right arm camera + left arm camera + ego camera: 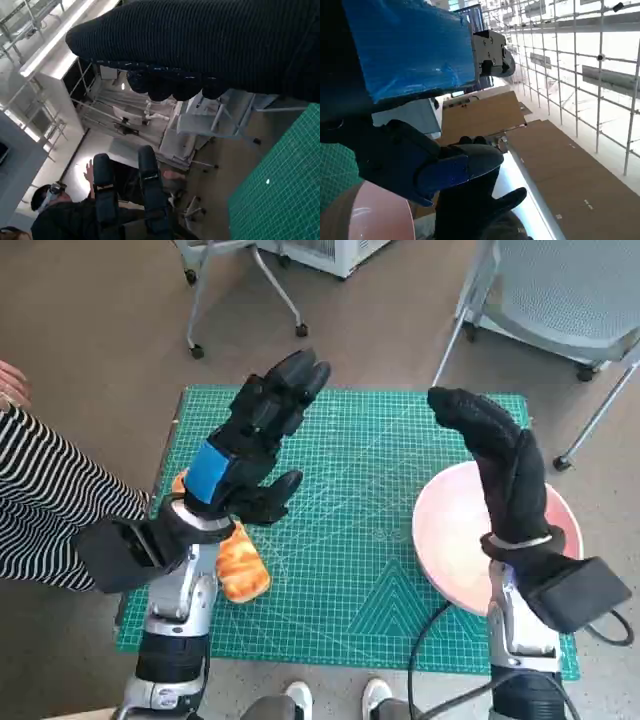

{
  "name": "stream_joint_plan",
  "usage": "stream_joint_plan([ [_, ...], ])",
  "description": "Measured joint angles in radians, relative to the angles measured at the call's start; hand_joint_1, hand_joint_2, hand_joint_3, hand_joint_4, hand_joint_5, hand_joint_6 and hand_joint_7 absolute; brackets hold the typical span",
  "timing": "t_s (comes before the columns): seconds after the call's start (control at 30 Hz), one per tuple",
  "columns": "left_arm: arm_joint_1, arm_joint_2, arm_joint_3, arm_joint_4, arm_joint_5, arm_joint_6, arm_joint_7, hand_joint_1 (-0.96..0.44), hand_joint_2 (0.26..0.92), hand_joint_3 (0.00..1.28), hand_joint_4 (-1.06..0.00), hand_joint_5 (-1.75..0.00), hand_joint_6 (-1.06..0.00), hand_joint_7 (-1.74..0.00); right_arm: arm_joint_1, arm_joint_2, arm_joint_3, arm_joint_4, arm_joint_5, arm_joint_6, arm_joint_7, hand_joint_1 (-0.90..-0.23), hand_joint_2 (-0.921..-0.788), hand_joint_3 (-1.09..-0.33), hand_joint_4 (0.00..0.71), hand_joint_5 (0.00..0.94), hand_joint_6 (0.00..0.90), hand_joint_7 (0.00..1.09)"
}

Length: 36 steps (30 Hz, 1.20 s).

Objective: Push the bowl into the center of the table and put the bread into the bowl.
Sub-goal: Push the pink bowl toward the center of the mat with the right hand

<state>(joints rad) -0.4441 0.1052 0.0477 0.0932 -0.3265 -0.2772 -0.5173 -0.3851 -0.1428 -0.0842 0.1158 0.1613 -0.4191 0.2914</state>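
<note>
The bowl [450,530] is pale pink, round and smooth, with a shallow inside and a thin rim. It stands on the right part of the table, at the mat's right edge and away from the center, and the right forearm covers part of it. The bread [240,565] is golden orange with a rough, crusty surface; it lies on the left side of the mat [370,490], partly hidden under the left wrist, so its full shape is hard to tell. The mat is green with a fine printed grid and looks flat and rubbery.

The left hand [255,440] is raised above the mat, its fingers stretched out and apart, holding nothing. The right hand [490,440], in the knitted glove, is also lifted, fingers released and empty, above the bowl's far rim. A person in a striped sleeve [50,510] is at the left.
</note>
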Motion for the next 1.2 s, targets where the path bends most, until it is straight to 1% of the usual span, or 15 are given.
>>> stream_joint_plan([
  [0.33,0.008,-0.009,-0.004,0.000,0.000,0.000,0.003,-0.47,0.736,0.74,0.00,-0.23,0.00,-0.43,0.004,-0.010,-0.012,-0.010,0.002,0.019,0.000,-0.698,-0.921,-0.806,0.191,0.004,0.003,0.64],
  [1.03,0.017,-0.016,-0.005,0.000,0.000,-0.001,0.000,-0.47,0.751,0.71,0.00,-0.24,0.00,-0.44,0.009,-0.007,-0.020,-0.034,0.002,0.049,-0.004,-0.708,-0.921,-0.789,0.201,0.007,0.011,0.65],
  [1.07,0.017,-0.016,-0.005,0.000,0.000,-0.001,0.000,-0.48,0.753,0.70,0.00,-0.25,0.00,-0.45,0.009,-0.007,-0.021,-0.035,0.002,0.050,-0.004,-0.707,-0.921,-0.780,0.207,0.010,0.018,0.65],
  [1.13,0.017,-0.017,-0.006,0.000,0.000,-0.001,0.000,-0.48,0.755,0.69,0.00,-0.25,0.00,-0.45,0.015,-0.013,-0.034,-0.036,0.018,0.047,0.001,-0.703,-0.921,-0.769,0.211,0.010,0.035,0.63],
  [1.17,0.017,-0.018,-0.007,0.000,0.000,-0.001,-0.001,-0.48,0.757,0.69,0.00,-0.26,0.00,-0.45,0.019,-0.018,-0.048,-0.035,0.034,0.039,0.007,-0.701,-0.921,-0.764,0.212,0.009,0.045,0.61],
  [1.2,0.018,-0.019,-0.007,0.000,0.000,-0.001,-0.001,-0.48,0.757,0.69,0.00,-0.26,0.00,-0.46,0.023,-0.025,-0.061,-0.033,0.042,0.031,0.012,-0.699,-0.921,-0.762,0.210,0.007,0.048,0.61],
])
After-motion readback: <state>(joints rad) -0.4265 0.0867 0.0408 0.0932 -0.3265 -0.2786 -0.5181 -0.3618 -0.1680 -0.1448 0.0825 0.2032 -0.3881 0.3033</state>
